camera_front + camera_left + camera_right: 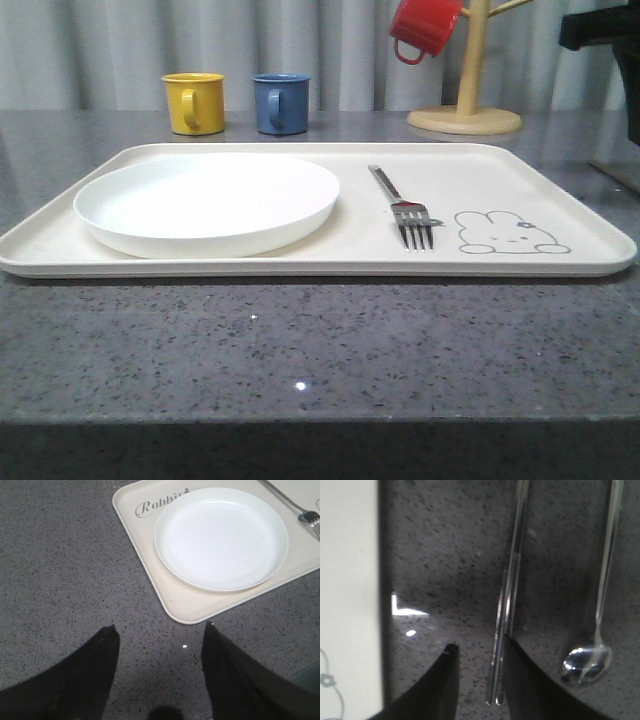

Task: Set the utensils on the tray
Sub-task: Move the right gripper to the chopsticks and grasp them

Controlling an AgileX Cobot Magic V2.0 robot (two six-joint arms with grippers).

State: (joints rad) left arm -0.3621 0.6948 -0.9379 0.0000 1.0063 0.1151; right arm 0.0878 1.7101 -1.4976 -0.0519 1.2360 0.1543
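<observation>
The cream tray (250, 258) lies across the counter with a round white plate (207, 200) on its left half. A steel fork (402, 208) rests on it beside the grey rabbit drawing (508, 232). In the left wrist view my left gripper (160, 627) is open above bare counter, just off the tray's corner (186, 614) near the plate (221, 537). My right gripper (480, 642) is open low over the counter. The pair of chopsticks (512, 580) lies on the counter below its fingers. The spoon (587, 662) lies beyond one finger, and the tray edge (347, 580) is on the other side.
A yellow mug (194, 102) and a blue mug (280, 103) stand behind the tray. A red mug (424, 26) hangs on a wooden mug tree (466, 112) at the back right. A dark arm part (600, 30) shows at the upper right.
</observation>
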